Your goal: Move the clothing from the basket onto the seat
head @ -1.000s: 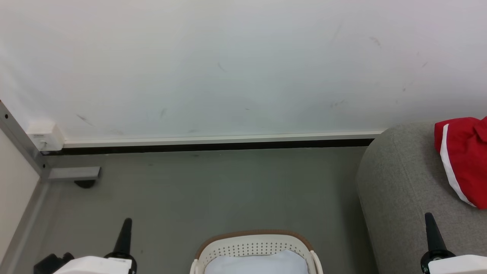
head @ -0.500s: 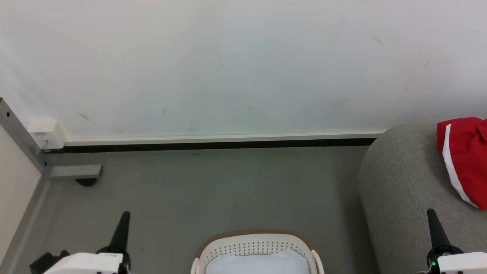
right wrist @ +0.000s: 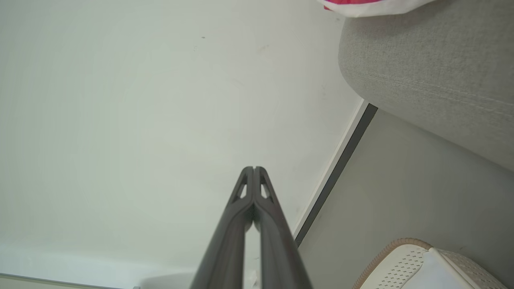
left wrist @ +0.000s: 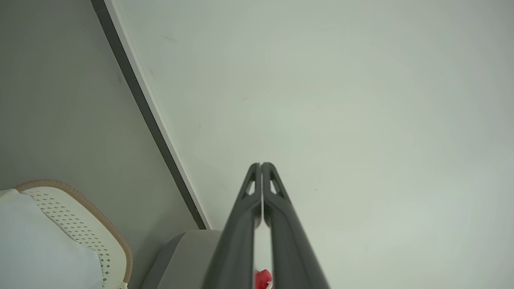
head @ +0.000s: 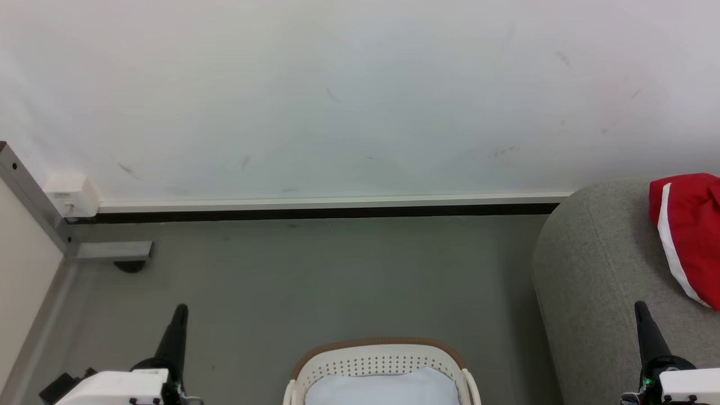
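Note:
Red clothing (head: pixel 689 233) with a white stripe lies on the grey seat (head: pixel 596 281) at the right edge of the head view; a sliver of the clothing (right wrist: pixel 361 3) tops the right wrist view. The white basket (head: pixel 377 360) with its tan rim stands on the floor at bottom centre, a pale white cloth (head: pixel 379 388) inside it. My left gripper (head: pixel 179 315) is shut and empty, left of the basket. My right gripper (head: pixel 641 310) is shut and empty, over the seat's front. In both wrist views the fingers (left wrist: pixel 261 165) (right wrist: pixel 253 168) meet at the tips.
A white wall with a dark baseboard (head: pixel 315 212) runs behind the grey floor. A metal frame post and bracket (head: pixel 112 249) with a white box (head: pixel 72 197) stand at the left corner. Open floor lies between basket and wall.
The head view has shifted slightly, so the scene sits a little right and higher. Both grippers stay shut; the left fingertip shows a bit higher, the right a bit farther right.

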{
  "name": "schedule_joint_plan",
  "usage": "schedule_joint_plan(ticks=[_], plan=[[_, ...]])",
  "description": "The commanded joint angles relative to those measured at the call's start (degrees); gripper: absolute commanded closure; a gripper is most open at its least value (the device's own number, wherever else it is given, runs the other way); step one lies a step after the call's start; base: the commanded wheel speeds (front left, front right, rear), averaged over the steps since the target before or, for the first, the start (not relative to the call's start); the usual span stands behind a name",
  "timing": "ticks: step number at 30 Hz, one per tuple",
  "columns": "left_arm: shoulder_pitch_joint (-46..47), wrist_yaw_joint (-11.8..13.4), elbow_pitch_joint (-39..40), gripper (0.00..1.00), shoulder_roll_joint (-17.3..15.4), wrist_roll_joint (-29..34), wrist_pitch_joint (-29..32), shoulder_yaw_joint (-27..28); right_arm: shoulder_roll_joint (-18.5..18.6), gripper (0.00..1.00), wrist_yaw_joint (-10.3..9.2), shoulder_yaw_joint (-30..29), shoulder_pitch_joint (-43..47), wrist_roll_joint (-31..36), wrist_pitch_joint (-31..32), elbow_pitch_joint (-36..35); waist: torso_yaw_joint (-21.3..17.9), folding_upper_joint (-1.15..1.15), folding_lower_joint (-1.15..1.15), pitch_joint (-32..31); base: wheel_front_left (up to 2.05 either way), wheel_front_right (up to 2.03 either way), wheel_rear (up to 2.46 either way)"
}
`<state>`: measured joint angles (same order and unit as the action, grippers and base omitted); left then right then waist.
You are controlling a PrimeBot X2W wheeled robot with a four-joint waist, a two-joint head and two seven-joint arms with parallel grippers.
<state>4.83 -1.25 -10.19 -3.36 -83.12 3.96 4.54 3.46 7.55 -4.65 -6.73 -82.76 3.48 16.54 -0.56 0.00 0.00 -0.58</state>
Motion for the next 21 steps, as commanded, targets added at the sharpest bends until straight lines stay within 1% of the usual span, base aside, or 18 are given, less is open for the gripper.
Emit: schedule_joint_plan(ticks=[1, 21], plan=[[0.80, -0.42, 0.55, 1.00, -0.02, -0.97, 0.38, 0.37, 0.45, 1.00, -0.09, -0.29, -0.80, -1.35, 0.10, -0.62, 0.03, 0.00, 0.00, 0.02, 0.00, 0.00, 0.00], [1.25, -1.40, 1.41, 1.00, 0.42, -8.63, 2.51, 2.16, 1.15, 1.00, -0.12, -0.25, -1.11, -10.43, 1.65, -1.59, 0.47, 0.00, 0.00, 0.36, 0.00, 0.00, 0.00]])
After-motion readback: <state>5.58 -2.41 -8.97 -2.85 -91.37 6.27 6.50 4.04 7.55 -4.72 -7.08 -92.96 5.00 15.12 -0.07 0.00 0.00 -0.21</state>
